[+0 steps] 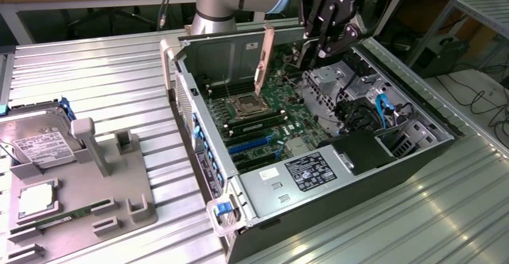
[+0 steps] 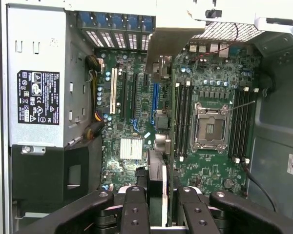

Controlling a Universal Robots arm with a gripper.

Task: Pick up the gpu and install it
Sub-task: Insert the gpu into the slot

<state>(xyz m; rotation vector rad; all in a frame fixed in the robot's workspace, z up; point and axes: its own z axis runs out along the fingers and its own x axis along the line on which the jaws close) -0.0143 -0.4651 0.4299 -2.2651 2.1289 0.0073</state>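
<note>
My gripper (image 1: pixel 320 50) (image 2: pixel 156 197) is shut on the gpu (image 1: pixel 266 55) (image 2: pixel 156 178), a thin black card held on edge with its pale metal bracket at the end away from the fingers. The card hangs inside the open computer case (image 1: pixel 202 157), above the green motherboard (image 1: pixel 266 124) (image 2: pixel 136 122). In the wrist view its edge runs over the board between the expansion slots (image 2: pixel 155 97) and the memory slots (image 2: pixel 181 119), not seated in any slot. The fan face is hidden.
A power supply (image 1: pixel 310 168) (image 2: pixel 39 97) fills the case's near end, and drive cages with blue cables (image 1: pixel 382 112) sit on the exterior view's right. The CPU socket (image 1: pixel 247 106) (image 2: pixel 210 127) is bare. On the exterior view's left, a grey fixture (image 1: pixel 119 180) holds a hard drive (image 1: pixel 36 145) and a memory stick (image 1: pixel 68 217).
</note>
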